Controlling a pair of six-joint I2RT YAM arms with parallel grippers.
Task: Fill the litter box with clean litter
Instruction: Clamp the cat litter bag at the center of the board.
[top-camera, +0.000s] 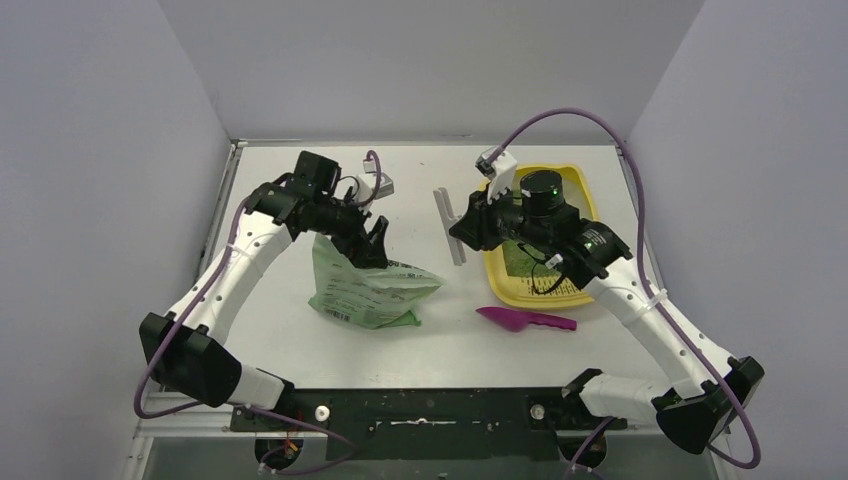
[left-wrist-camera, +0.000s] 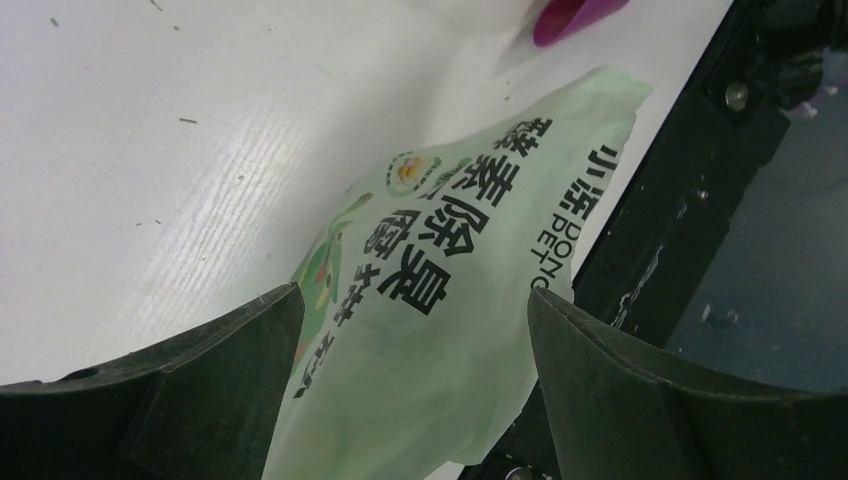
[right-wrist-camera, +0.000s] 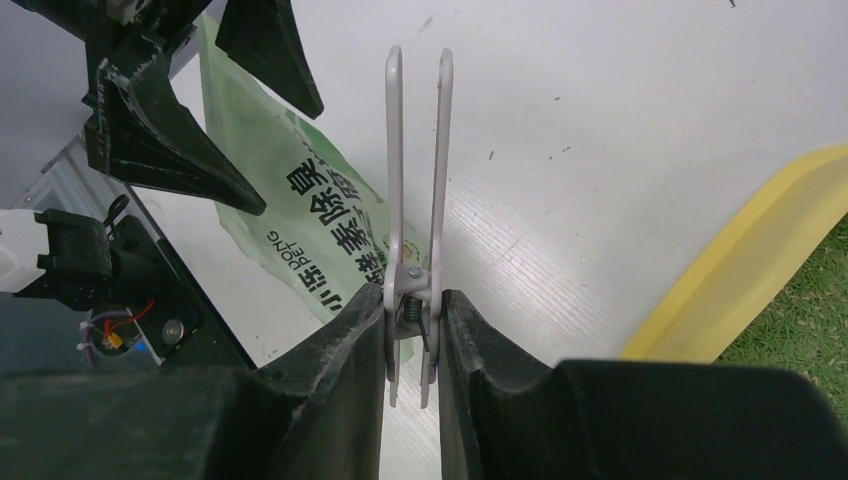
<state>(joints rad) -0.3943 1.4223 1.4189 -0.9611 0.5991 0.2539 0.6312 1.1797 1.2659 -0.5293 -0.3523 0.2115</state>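
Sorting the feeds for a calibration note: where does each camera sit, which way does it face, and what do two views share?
Top external: above and behind the robot, looking down on the table; both arms show.
Left wrist: on the left arm, looking past the open left gripper at the green bag.
Right wrist: looking past the right gripper, shut on a grey bag clip, toward the bag and yellow litter box.
Both wrist views share the bag.
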